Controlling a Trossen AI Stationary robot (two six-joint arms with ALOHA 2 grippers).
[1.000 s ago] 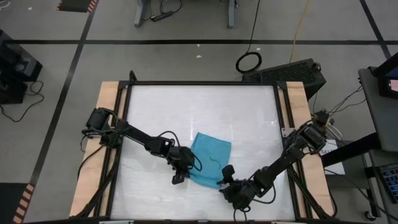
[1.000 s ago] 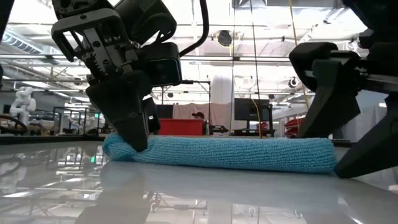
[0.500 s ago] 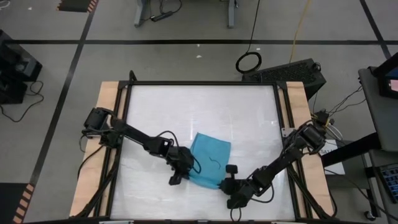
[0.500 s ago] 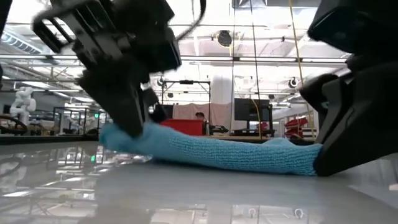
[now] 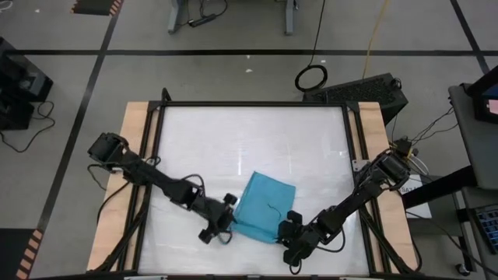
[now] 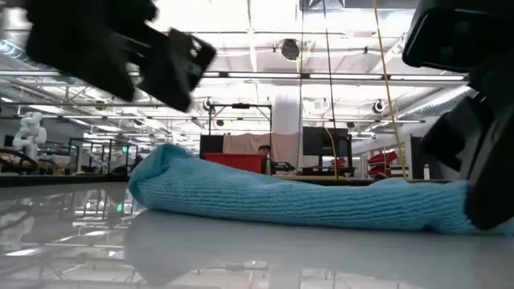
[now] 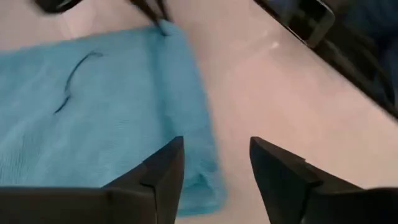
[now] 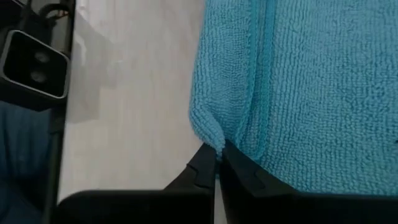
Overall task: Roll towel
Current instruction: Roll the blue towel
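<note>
Looking down from the high camera, I start at the near edge of the white surface (image 5: 233, 140), around six o'clock, where both arms work. My right end effector (image 5: 289, 225) sits just right of six o'clock, clenched on the near right corner of the towel (image 5: 263, 206); through its wrist camera the two dark fingers (image 8: 205, 169) meet on a pinched fold of teal cloth at the hem. My left end effector (image 5: 220, 223) lies just left of six o'clock, beside the towel's near left edge, its fingers (image 7: 163, 171) spread apart and holding nothing; in its wrist camera one finger hangs over the towel's border and the other over bare white surface, and I cannot tell whether either touches.

Between the two sits the towel itself, near the middle of the near half of the surface, a folded teal patch turned slightly askew, with a thin dark thread (image 7: 74, 78) curling across its top. From the low camera it lies as a soft ridge, thicker and rounded at one end, tapering flatter toward the end where the right end effector grips it.

Farther out, toward twelve o'clock, the surface runs bare to its black frame (image 5: 253, 103), and beyond that a cable loop (image 5: 310, 76) lies on the floor.
</note>
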